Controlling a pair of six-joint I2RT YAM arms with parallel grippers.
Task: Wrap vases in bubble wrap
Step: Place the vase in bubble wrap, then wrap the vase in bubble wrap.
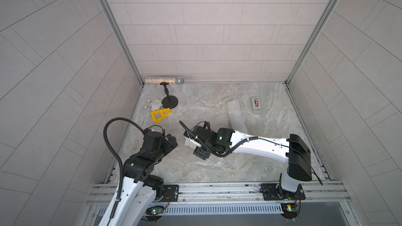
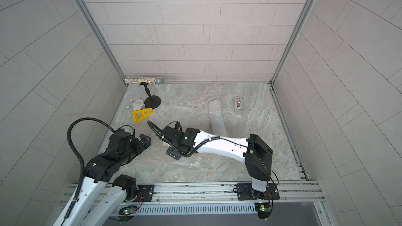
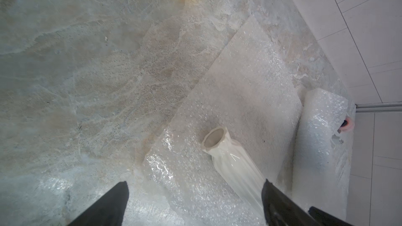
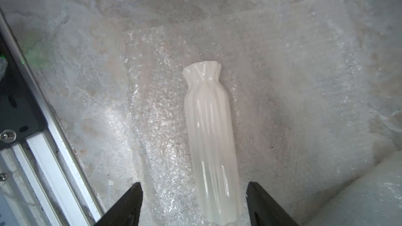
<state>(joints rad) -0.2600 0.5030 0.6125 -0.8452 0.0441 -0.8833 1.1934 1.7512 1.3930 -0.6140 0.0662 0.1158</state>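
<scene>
Lying on bubble wrap (image 4: 152, 116), ribbed white vase (image 4: 210, 142) gleams

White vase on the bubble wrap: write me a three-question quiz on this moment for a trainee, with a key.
1. True or false: the white vase stands upright on the bubble wrap sheet.
2. Pick one. The right gripper is: A) shut on the vase; B) open, with a jaw on each side of the vase's base and a gap at both; C) shut on nothing, well away from the vase.
3. Fill in: the left gripper is ____.
Key: 1 false, it lies on its side; 2 B; 3 open.
</scene>
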